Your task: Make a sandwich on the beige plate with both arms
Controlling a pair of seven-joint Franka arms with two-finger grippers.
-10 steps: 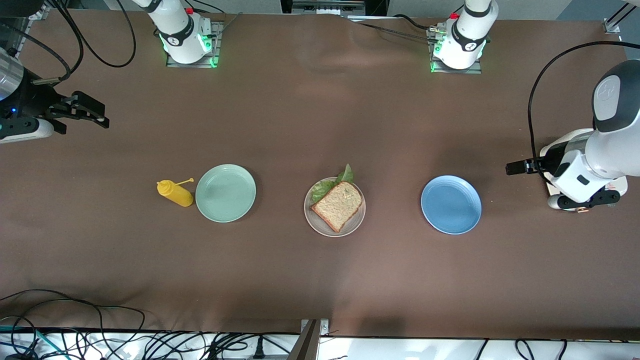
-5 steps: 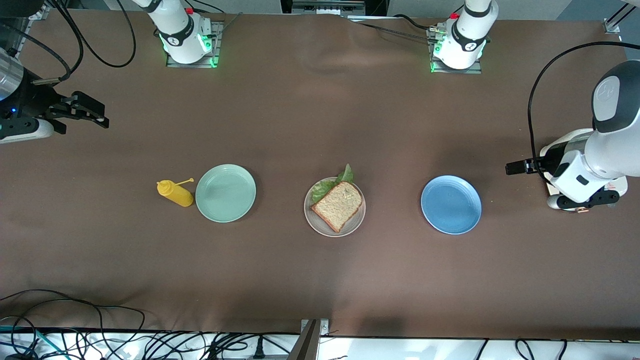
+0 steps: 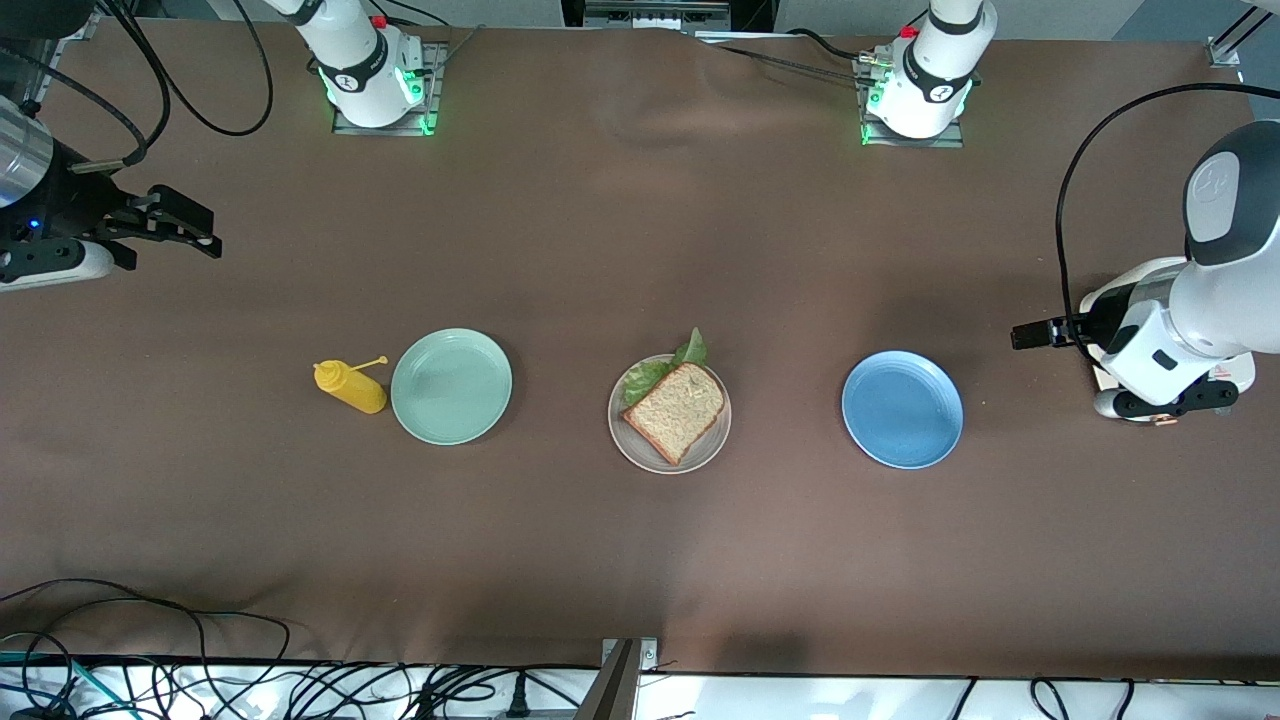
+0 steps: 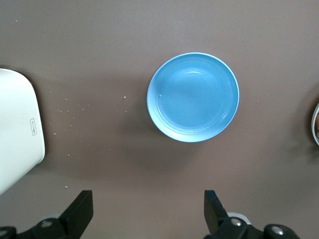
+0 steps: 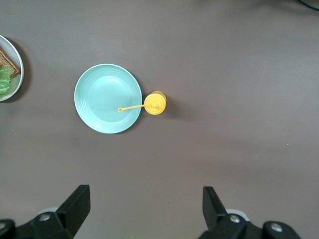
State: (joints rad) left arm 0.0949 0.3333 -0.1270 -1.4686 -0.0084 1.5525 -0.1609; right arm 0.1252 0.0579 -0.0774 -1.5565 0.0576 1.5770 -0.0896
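The left tool hangs wide and empty over the surface at the left arm's end, just as it did a second ago. The sandwich lies untouched on the beige plate, between the mint-green plate and the blue plate, its top slice covering the lettuce. The right tool, equally wide and empty over the right arm's end, has not moved either, so I judge the sandwich finished and both arms holding still.
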